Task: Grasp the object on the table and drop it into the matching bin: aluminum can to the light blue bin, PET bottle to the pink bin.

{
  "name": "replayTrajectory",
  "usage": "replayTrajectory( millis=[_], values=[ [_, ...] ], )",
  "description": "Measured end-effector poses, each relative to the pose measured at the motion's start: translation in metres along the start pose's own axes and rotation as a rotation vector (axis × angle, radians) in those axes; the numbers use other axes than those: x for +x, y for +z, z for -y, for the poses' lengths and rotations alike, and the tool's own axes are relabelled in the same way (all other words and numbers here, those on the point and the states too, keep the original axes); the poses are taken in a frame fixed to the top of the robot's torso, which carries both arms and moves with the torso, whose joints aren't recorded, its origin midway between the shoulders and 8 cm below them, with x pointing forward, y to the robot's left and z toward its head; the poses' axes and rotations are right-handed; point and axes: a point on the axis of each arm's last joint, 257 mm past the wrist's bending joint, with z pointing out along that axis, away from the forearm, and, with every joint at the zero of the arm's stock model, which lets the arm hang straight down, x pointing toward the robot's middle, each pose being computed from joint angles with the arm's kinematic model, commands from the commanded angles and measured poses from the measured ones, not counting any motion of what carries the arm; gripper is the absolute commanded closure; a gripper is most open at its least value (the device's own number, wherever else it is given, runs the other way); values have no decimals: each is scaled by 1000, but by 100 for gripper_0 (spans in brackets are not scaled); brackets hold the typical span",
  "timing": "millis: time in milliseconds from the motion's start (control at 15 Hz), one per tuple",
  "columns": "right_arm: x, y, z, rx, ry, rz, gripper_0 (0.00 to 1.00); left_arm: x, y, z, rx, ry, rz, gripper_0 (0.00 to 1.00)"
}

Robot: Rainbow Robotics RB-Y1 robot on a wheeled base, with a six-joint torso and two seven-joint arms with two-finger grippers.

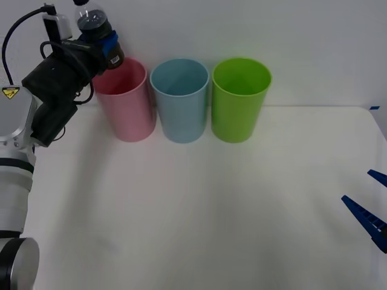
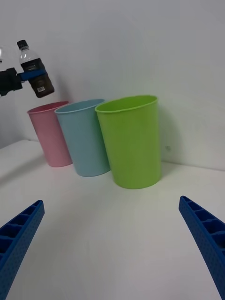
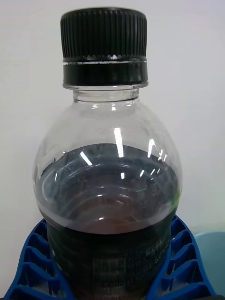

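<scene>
Because the pink plastic tumbler-shaped bin is the right home for it, the left end effector is gripping the small clear black-capped plastic bottle by its dark label and holding it high just above that rim, while the right end effector is idling, spread apart, over the white worktop.

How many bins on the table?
3, in a row at the table's far edge: pink bin on the robot's left, light blue bin in the middle, green bin on the right.
</scene>
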Motion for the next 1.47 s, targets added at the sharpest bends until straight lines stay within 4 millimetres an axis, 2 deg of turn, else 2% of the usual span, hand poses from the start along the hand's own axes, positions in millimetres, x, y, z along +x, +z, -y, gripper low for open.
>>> replayTrajectory(
  millis=[133, 267, 333, 400, 1067, 1333, 1467],
  values=[
    [0, 0, 0, 0, 0, 0, 0, 0, 3, 1, -1, 7, -2, 96],
    [0, 0, 0, 0, 0, 0, 0, 2, 4, 3, -1, 3, -3, 78],
    [0, 0, 0, 0, 0, 0, 0, 3, 5, 5, 0, -3, -2, 33],
    [0, 0, 0, 0, 0, 0, 0, 3, 5, 6, -1, -8, 0, 0],
    [0, 0, 0, 0, 0, 0, 0, 7, 3, 12, 14, -40, 4, 0],
    [0, 0, 0, 0, 0, 0, 0, 16, -9, 15, 48, -81, 2, 0],
    [0, 0, 0, 0, 0, 0, 0, 17, -22, 13, 62, -87, 7, 0]
  ],
)
